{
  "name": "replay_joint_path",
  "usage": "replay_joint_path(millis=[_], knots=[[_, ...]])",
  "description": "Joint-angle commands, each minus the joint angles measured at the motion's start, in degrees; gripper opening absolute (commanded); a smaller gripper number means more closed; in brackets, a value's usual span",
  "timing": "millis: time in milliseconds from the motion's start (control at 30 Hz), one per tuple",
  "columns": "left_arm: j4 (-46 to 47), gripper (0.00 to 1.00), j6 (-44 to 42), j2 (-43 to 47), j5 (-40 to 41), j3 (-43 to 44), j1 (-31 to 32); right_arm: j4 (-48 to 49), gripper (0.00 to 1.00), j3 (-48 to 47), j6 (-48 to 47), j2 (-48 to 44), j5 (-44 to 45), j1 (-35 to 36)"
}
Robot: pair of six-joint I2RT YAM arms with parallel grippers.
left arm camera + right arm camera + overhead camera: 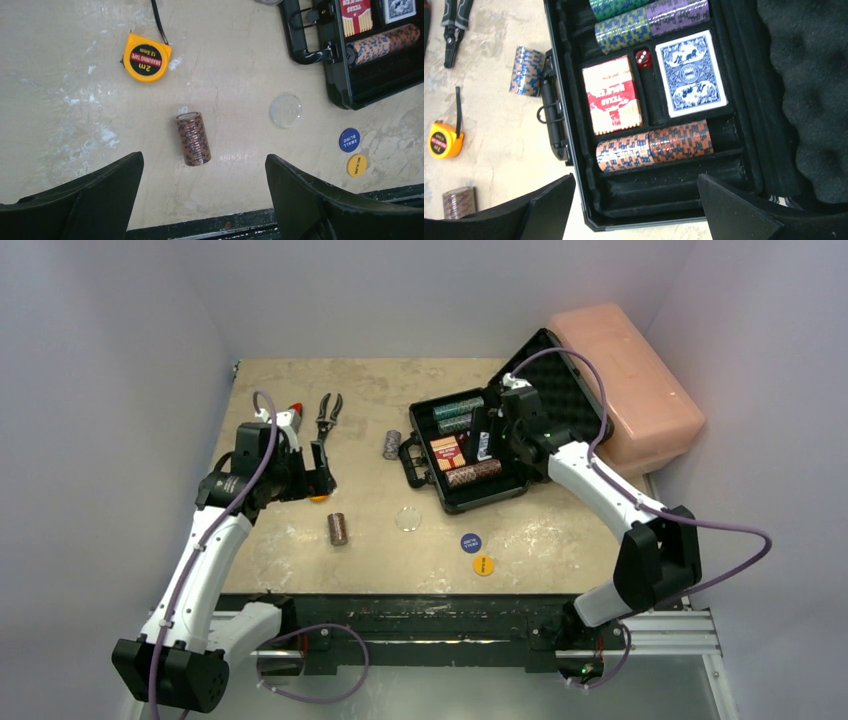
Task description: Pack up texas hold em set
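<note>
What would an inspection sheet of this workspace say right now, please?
Surface: beige table, scuffed with white marks.
Job's things: briefcase open, holding chip rows, red deck, blue deck, red die. Loose on the table: brown chip stack, blue-patterned chip stack by the handle, clear button, blue button, yellow button.
Clutter: tape measure, pliers, pink box behind the lid.
End effectors: left end effector open above the brown chip stack; right end effector open over the briefcase; both empty.
Cables: purple cables along both arms.
Surroundings: plain pale walls.
</note>
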State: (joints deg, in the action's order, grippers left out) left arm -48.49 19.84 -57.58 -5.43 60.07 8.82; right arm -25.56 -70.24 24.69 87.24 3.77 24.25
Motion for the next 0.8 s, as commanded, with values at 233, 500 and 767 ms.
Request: replay_joint_path(millis=[233,500,767], knots=[[-0.57,0.88,10.13,-0.9,-2.51,-7.42,1.19,5.85,0.97,5.0,-0.24,-4.33,-5.35,-0.31],[2.76,0.87,14.57,-6.08,1.31,-9.76,6.65,6.25,0.98,6.53,-0.85,-7.43,-5.01,-0.26],[5.72,0.83,17.23,-11.22,4.48,-9.92,11.26,6.88,0.99,7.96,-0.7,-8.93,-5.8,-0.32]])
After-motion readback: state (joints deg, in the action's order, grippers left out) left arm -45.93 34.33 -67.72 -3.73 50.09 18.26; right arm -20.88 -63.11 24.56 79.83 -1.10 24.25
